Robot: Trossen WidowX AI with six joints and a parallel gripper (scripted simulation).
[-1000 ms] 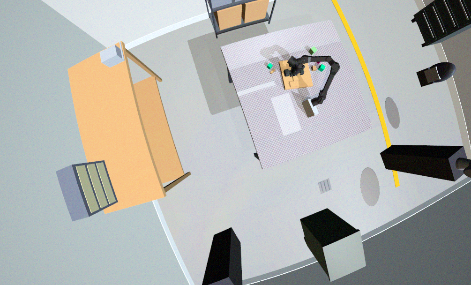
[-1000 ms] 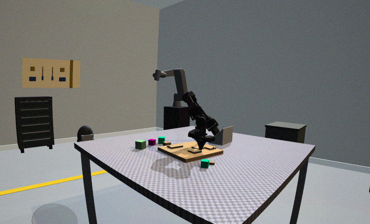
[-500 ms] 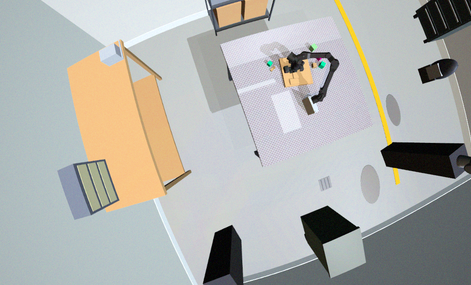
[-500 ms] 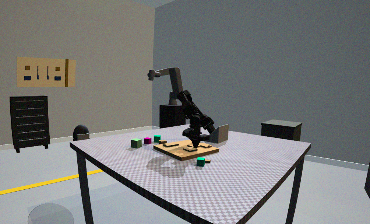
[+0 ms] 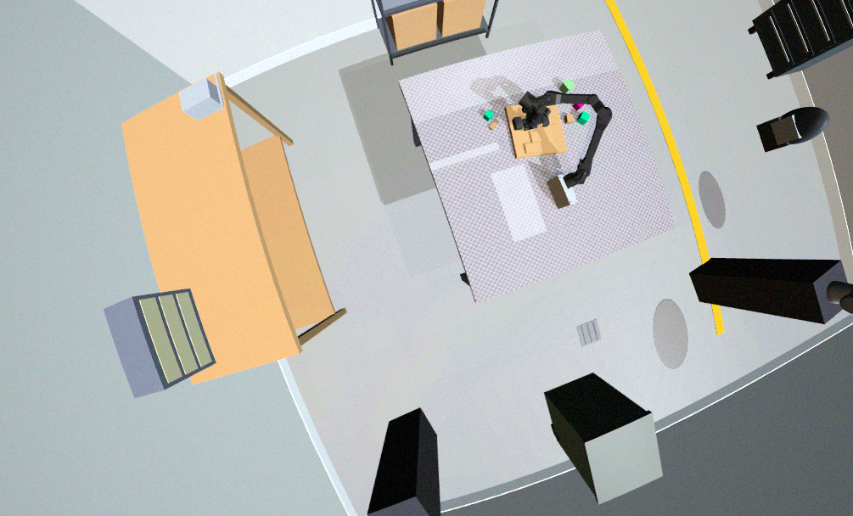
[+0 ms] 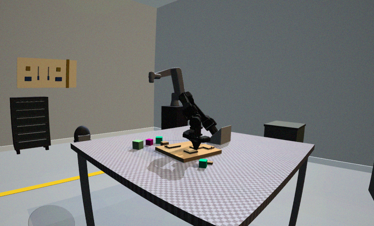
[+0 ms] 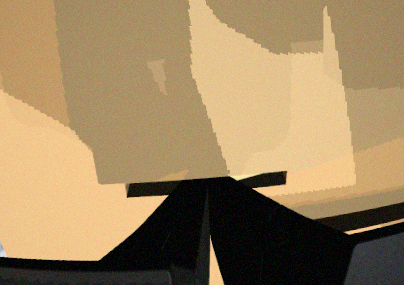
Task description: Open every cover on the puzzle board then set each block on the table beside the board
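Note:
My gripper (image 6: 195,148) (image 7: 204,184) is shut and empty, pointing down low over the wooden board (image 5: 552,143) (image 6: 208,153). In the wrist view its tips meet the dark edge of a flat wooden cover (image 7: 135,131); touching is unclear. Other covers show, one at the board's left (image 6: 173,146) and one at its right (image 6: 207,147). A light green block (image 5: 567,86) (image 6: 137,144), a magenta block (image 5: 579,106) (image 6: 149,142) and a teal block (image 5: 583,117) (image 6: 159,139) rest on the table. Another teal block (image 5: 488,114) (image 6: 203,163) lies across the board. The hand hides part of the board.
A small wooden piece (image 5: 569,118) (image 6: 164,143) lies beside the board near the magenta block. Another wooden piece (image 5: 493,125) (image 6: 210,162) lies by the lone teal block. A grey wedge-shaped box (image 5: 560,191) (image 6: 224,135) stands by the arm's base.

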